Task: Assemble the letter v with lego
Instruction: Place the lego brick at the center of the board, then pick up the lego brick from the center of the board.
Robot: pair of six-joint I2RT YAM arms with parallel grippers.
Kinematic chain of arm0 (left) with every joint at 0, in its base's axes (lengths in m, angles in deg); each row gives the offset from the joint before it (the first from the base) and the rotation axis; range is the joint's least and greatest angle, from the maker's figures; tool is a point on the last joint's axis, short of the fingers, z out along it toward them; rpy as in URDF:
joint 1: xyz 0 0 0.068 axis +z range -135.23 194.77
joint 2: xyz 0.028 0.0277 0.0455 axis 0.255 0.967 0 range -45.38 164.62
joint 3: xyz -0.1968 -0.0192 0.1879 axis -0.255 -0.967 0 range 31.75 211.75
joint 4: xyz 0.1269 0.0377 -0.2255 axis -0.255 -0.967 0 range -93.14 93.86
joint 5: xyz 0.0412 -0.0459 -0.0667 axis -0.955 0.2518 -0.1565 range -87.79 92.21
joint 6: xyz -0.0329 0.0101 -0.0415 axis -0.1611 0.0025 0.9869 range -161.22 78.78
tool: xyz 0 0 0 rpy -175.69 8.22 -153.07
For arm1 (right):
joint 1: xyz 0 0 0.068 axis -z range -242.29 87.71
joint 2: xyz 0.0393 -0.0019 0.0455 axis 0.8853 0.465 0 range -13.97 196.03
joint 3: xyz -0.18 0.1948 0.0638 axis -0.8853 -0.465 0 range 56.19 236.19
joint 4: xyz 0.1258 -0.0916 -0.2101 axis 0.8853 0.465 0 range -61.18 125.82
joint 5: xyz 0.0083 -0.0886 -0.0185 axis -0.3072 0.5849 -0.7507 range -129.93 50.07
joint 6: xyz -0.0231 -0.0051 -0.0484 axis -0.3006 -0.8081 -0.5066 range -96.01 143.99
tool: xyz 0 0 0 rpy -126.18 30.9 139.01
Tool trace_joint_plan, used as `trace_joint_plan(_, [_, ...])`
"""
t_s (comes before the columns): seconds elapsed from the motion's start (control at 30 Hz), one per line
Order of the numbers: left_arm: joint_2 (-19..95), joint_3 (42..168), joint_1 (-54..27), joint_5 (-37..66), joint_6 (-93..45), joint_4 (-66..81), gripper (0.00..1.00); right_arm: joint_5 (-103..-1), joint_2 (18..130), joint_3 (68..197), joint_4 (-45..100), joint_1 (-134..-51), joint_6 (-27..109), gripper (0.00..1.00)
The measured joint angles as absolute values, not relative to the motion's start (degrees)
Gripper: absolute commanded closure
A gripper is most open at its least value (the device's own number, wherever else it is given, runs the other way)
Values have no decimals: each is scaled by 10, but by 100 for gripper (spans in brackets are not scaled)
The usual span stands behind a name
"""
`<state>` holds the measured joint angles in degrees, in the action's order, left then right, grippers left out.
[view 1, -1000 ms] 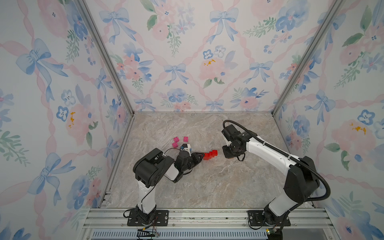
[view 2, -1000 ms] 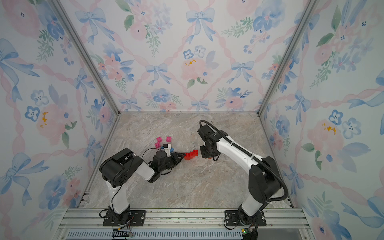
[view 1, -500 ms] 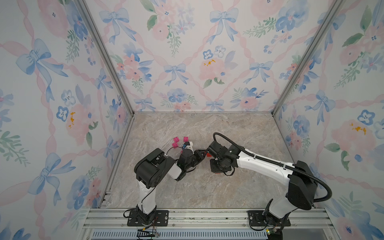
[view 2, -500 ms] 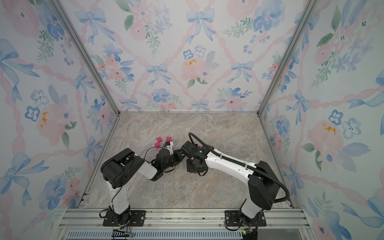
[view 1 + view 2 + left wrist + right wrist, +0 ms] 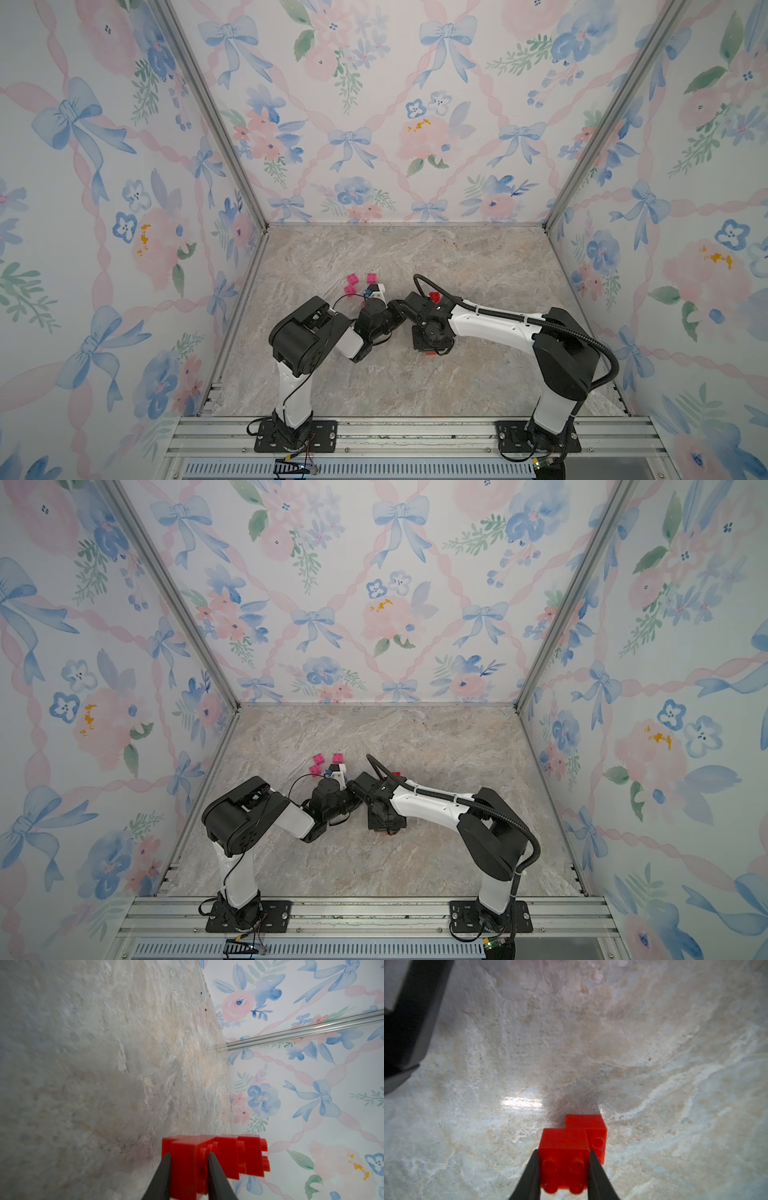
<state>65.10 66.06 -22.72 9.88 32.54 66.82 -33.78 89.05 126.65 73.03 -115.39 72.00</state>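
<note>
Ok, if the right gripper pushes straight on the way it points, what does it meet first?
The marble tabletop: the right gripper, shut on red lego bricks, points down at bare surface, so the bricks' far end would likely touch first. How near is unclear.

We count pink bricks [image 5: 352, 277]: three | red brick clusters [image 5: 564, 1147]: two, bricks within unclear | arms [image 5: 494, 328]: two

Robot test cell, lab-type, not domestic. Left arm [image 5: 291, 386] and right arm [image 5: 494, 328] stand bolted to an aluminium rail [image 5: 415, 434]. Behind and to both sides of them, panels [image 5: 374, 104] papered with bows and flowers, joined by metal posts [image 5: 217, 120]. Beneath the arms, a marble-print floor [image 5: 478, 266].
</note>
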Motion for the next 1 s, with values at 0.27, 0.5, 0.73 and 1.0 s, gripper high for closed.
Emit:
trace_joint_plan(0.27, [651, 655, -228, 95, 325, 668, 100, -330, 891, 1266, 731, -1157, 713, 45])
trace_joint_plan(0.5, [652, 652, -234, 95, 325, 668, 100, -331, 846, 1266, 760, -1139, 685, 25])
trace_joint_plan(0.73, [652, 644, -255, 94, 327, 668, 100, -372, 714, 1265, 761, -1026, 581, 3])
trace_joint_plan(1.0, [665, 654, -291, 94, 338, 670, 100, -529, 693, 1189, 667, -883, 549, 13])
